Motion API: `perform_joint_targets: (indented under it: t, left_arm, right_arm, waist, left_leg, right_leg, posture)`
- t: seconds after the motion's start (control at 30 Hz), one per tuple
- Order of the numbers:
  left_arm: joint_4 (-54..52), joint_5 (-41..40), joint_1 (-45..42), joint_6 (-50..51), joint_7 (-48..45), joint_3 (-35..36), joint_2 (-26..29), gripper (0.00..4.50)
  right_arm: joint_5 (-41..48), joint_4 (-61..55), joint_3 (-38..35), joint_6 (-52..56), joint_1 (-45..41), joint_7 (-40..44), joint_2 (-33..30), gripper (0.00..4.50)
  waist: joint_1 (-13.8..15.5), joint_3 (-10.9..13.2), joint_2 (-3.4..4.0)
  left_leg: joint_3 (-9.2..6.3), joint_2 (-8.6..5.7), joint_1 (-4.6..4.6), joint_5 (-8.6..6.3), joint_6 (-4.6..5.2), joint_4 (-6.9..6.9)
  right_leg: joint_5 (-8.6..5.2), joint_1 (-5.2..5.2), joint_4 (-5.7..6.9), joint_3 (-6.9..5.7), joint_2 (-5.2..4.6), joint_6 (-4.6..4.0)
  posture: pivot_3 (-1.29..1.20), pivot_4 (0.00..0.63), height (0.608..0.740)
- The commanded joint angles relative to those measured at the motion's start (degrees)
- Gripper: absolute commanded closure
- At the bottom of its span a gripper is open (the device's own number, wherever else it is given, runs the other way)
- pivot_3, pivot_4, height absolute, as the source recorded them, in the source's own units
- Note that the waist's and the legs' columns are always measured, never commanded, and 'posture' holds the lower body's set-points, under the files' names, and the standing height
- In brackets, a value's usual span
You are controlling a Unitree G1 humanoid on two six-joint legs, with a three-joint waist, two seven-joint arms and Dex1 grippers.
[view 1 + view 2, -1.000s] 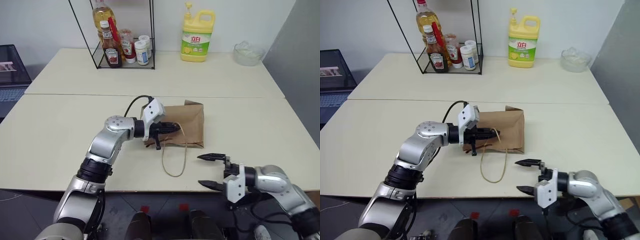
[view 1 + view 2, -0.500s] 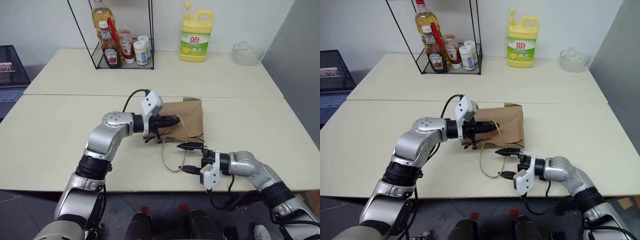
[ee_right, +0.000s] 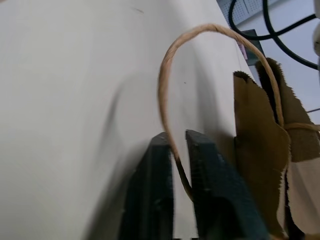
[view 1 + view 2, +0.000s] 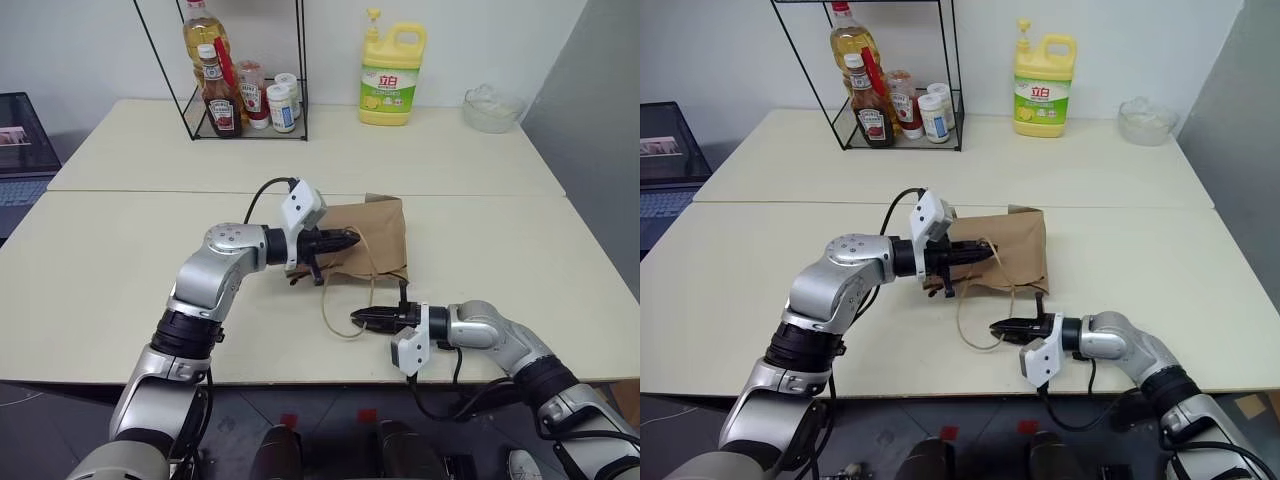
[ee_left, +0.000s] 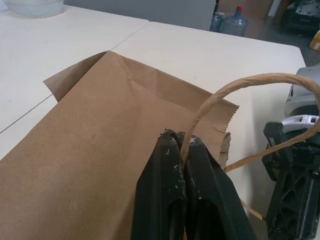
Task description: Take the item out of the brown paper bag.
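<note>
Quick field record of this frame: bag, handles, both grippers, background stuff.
bag: brown paper bag lying on the table, mouth toward the robot
item: hidden
left gripper: shut on upper loop handle
right gripper: shut on lower loop handle
background: wire rack with bottles, yellow detergent jug, clear bowl

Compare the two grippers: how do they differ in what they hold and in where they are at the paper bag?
The left gripper pinches the upper handle at the mouth of the brown paper bag, raised above the table; the right gripper pinches the lower handle in front of the bag, low over the table. The left points toward the bag; the right points across its front. Both are shut on a handle.
</note>
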Motion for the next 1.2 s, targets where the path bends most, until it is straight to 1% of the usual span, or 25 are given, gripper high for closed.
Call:
perform_joint_targets:
  t: [0.03, 0.23, 0.4, 0.63, 1.03, 1.2]
  left_arm:
    - [1.47, -0.32, -5.0, -3.05, -0.11, 1.85, -0.24, 4.5]
    - [6.21, -0.28, -10.75, -5.49, 0.32, 3.18, -0.06, 4.5]
    - [10.6, 0.11, -14.41, -8.16, 0.7, 3.84, -0.09, 4.5]
    - [15.82, 0.49, -17.73, -11.2, 2.55, 4.97, -0.91, 4.5]
    - [21.14, 0.9, -21.94, -13.33, 4.95, 6.43, -2.39, 4.5]
    - [22.66, 1.01, -23.15, -13.91, 5.74, 6.78, -2.86, 4.5]
  right_arm:
    - [5.7, -1.58, 1.1, 6.42, 2.62, 5.25, 0.64, 4.48]
    - [12.26, -5.99, 1.07, 16.47, 5.34, 11.28, 1.75, 4.48]
    - [13.27, -8.51, 0.92, 20.22, 6.38, 13.51, 1.91, 4.48]
    - [12.99, -9.26, 0.8, 21.67, 6.46, 14.16, 2.06, 4.48]
    - [10.89, -8.51, 1.75, 20.28, 6.08, 14.65, 1.11, 4.48]
    - [8.48, -7.93, 2.2, 18.69, 5.76, 14.12, 0.65, 4.48]
  waist:
    - [0.13, 0.0, -0.01]
    - [0.08, 0.01, -0.01]
    - [0.12, 0.01, -0.01]
    - [0.13, 0.02, -0.01]
    - [0.14, 0.03, -0.02]
    - [0.12, 0.04, -0.02]
  left_leg:
    - [-0.03, 0.0, -0.01, 0.0, 0.0, 0.01]
    - [-0.04, -0.01, -0.01, 0.0, 0.0, -0.03]
    - [-0.08, -0.02, -0.08, 0.0, 0.0, -0.02]
    - [-0.1, -0.03, -0.11, -0.01, 0.0, -0.03]
    - [-0.16, -0.04, -0.2, 0.0, 0.0, -0.02]
    - [-0.16, -0.04, -0.21, 0.0, -0.01, -0.02]
  right_leg:
    - [0.0, 0.01, -0.01, -0.04, 0.0, 0.0]
    - [0.0, 0.04, -0.07, -0.05, -0.01, 0.0]
    - [-0.01, 0.01, -0.09, -0.1, -0.01, 0.0]
    - [-0.01, -0.01, -0.1, -0.12, -0.01, 0.0]
    - [-0.01, -0.05, -0.12, -0.18, -0.01, 0.01]
    - [-0.01, -0.07, -0.12, -0.19, -0.01, 0.01]
  posture:
    - [0.0, 0.15, 0.74]
    - [0.0, 0.15, 0.74]
    - [0.0, 0.15, 0.74]
    - [0.0, 0.15, 0.74]
    - [0.0, 0.15, 0.74]
    - [0.0, 0.15, 0.74]
